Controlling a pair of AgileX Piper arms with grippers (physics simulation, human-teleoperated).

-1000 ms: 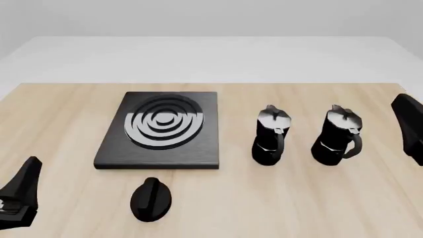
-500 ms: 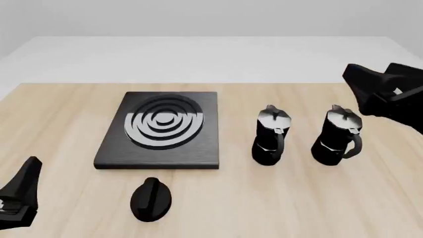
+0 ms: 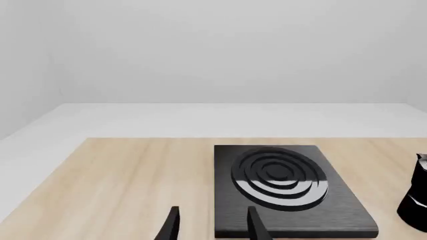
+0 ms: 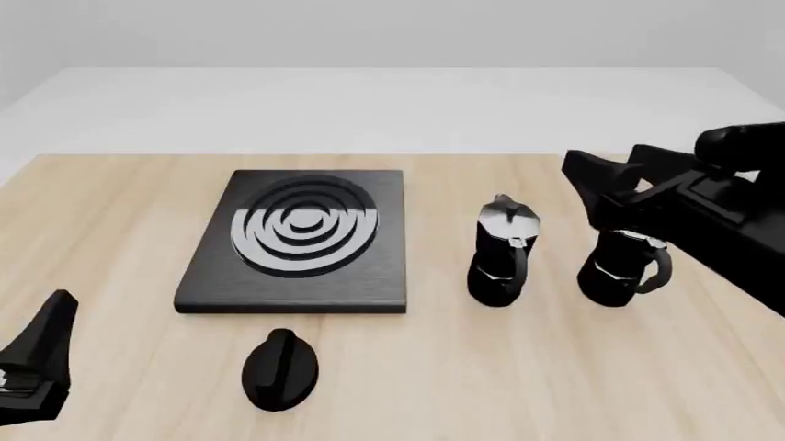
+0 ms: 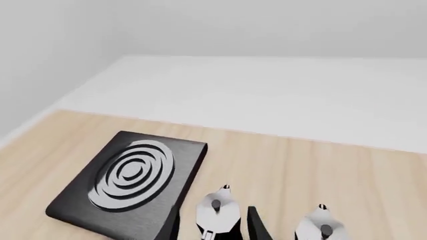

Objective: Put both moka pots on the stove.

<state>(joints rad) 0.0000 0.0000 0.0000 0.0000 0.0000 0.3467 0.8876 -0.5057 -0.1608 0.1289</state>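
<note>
Two black moka pots with silvery lids stand on the table to the right of the stove [image 4: 301, 241]: the left pot [image 4: 503, 253] and the right pot [image 4: 626, 268]. My right gripper [image 4: 604, 170] hovers open above and between them, and its body hides the right pot's lid. In the right wrist view the left pot [image 5: 217, 212] shows between the spread fingers [image 5: 257, 227], with the right pot [image 5: 320, 225] beside it and the stove [image 5: 130, 180] further off. My left gripper [image 4: 50, 322] rests open at the near left corner; its wrist view shows the stove [image 3: 280, 185] beyond its fingers [image 3: 257, 227].
A black oval knob [image 4: 282, 367] lies on the wood in front of the stove's near edge. The wooden table [image 4: 123, 211] ends at a white surface behind. One pot [image 3: 417, 197] peeks in at the edge of the left wrist view.
The right arm has swung in from the right edge toward the left and now hangs over the right pot. The left arm, both pots, the stove and the knob have not moved.
</note>
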